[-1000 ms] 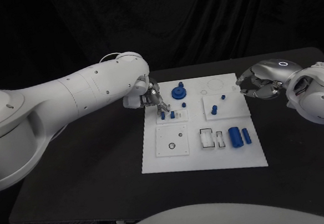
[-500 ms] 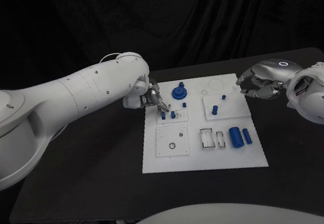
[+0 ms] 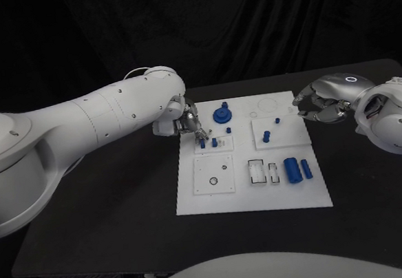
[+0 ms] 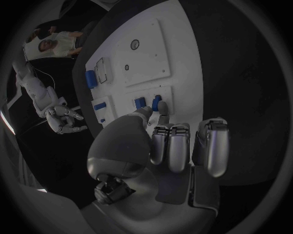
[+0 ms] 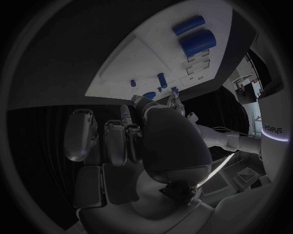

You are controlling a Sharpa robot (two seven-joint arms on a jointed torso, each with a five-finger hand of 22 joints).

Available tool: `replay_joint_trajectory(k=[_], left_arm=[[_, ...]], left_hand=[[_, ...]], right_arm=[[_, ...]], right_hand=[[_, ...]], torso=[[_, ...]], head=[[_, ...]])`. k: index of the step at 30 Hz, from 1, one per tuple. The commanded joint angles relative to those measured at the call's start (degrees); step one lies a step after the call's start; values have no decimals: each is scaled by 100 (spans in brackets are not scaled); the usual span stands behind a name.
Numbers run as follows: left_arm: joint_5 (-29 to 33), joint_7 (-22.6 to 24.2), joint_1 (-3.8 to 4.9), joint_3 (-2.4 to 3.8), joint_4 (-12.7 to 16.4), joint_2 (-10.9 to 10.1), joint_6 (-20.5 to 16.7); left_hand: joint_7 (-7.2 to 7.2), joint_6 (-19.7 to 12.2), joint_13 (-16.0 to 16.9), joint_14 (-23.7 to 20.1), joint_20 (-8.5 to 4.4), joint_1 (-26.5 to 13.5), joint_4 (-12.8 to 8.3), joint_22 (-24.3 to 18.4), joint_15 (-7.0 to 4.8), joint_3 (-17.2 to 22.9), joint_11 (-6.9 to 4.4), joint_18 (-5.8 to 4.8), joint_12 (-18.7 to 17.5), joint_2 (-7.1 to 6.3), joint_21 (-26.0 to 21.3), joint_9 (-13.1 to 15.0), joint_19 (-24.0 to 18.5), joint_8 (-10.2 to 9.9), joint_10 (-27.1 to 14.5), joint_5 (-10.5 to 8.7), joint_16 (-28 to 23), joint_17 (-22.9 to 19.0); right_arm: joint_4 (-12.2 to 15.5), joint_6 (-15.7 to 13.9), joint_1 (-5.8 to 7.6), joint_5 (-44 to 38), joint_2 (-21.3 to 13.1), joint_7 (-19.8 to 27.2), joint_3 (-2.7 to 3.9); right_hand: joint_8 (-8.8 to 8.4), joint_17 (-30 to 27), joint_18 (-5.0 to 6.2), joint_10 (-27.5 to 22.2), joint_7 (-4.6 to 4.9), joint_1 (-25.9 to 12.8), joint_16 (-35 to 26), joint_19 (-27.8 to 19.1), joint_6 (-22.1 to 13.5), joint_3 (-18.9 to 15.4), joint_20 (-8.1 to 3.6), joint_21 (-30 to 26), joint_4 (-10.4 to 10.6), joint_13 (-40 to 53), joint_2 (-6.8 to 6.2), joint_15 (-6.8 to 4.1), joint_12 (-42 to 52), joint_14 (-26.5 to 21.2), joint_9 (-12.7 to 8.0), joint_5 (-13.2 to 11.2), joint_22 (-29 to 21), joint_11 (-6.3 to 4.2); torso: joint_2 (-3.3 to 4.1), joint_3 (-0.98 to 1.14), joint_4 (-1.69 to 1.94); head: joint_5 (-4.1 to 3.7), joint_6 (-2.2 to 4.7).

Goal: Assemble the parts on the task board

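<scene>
We see the left hand over the task board's far-left corner, thumb and a finger closed on a small blue peg standing in the upper-left plate. The right hand hangs just off the board's far-right edge, fingers curled in with nothing in them. Two blue cylinders lie at the board's right side.
</scene>
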Motion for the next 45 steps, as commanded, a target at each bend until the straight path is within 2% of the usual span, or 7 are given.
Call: replay_joint_trajectory(k=[1,18,19,23,25,38,45], left_arm=[[36,4,-24,4,-2,11,84],[36,81,-58,4,24,-1,21],[36,87,-59,4,28,-4,15],[36,129,-62,4,57,-21,-30],[36,147,-64,4,77,-33,-55],[36,266,-74,4,290,-184,-392],[36,168,-76,3,589,-370,-965]], left_hand=[[-1,-25,1491,596,-1,59,-4,1309,-11,36,-20,25,19,1,-20,-6,256,-30,588,28,15,1510],[7,-25,1491,596,3,94,-42,1303,-5,145,-14,30,19,-13,-39,-72,242,-95,588,135,15,1510],[6,-20,1491,596,4,121,-76,1304,-5,201,-14,29,19,-32,-37,-91,243,-114,588,209,15,1510],[1,-13,1491,596,2,209,-184,1302,-9,436,-19,30,19,-78,-40,-134,239,-158,588,202,15,1510],[0,4,1491,596,-1,241,-286,1304,-12,669,-22,29,19,-165,-34,-147,242,-174,588,418,15,1510],[-31,135,1491,596,-32,13,-646,1327,-47,1591,-59,12,19,-467,37,-54,290,-94,588,422,15,1510],[-65,264,1491,596,-61,-132,-774,1329,-77,1848,-97,10,19,-534,47,14,300,-5,588,414,15,1510]], right_arm=[[0,-36,-8,-12,2,-91,4],[-12,-28,-8,-12,14,-95,4],[-12,-27,-8,-12,14,-96,4],[-14,-25,-8,-12,14,-97,4],[-15,-22,-8,-12,13,-98,4],[-5,12,-9,-12,-8,-126,4],[5,37,-8,-12,-38,-144,4]], right_hand=[[-22,974,72,423,-14,-22,-13,-27,39,37,15,-3,-6,1371,15,53,-19,390,-9,-34,994,44],[-25,961,74,413,-13,-30,-27,-30,45,43,15,-16,-13,1363,14,52,-27,386,-15,-35,991,44],[-25,961,74,413,-13,-30,-27,-30,45,43,15,-16,-13,1363,14,52,-27,386,-15,-35,991,44],[-25,961,74,413,-13,-30,-27,-30,45,43,15,-16,-13,1363,14,52,-27,386,-15,-35,991,44],[-25,961,74,413,-13,-30,-27,-30,45,43,15,-16,-13,1363,14,52,-27,386,-15,-35,991,44],[-27,955,77,403,-12,-33,-34,-35,47,46,14,-30,-15,1355,14,52,-35,383,-17,-35,988,44],[-27,947,78,399,-12,-35,-43,-38,48,47,15,-37,-15,1352,13,53,-38,380,-18,-35,986,45]], torso=[[2,2,-3],[4,-1,4],[3,-2,5],[1,0,7],[1,1,7],[2,-3,9],[-5,-3,16]], head=[[-7,1],[-8,1],[-5,1],[-3,1],[-3,1],[-10,1],[-9,1]])
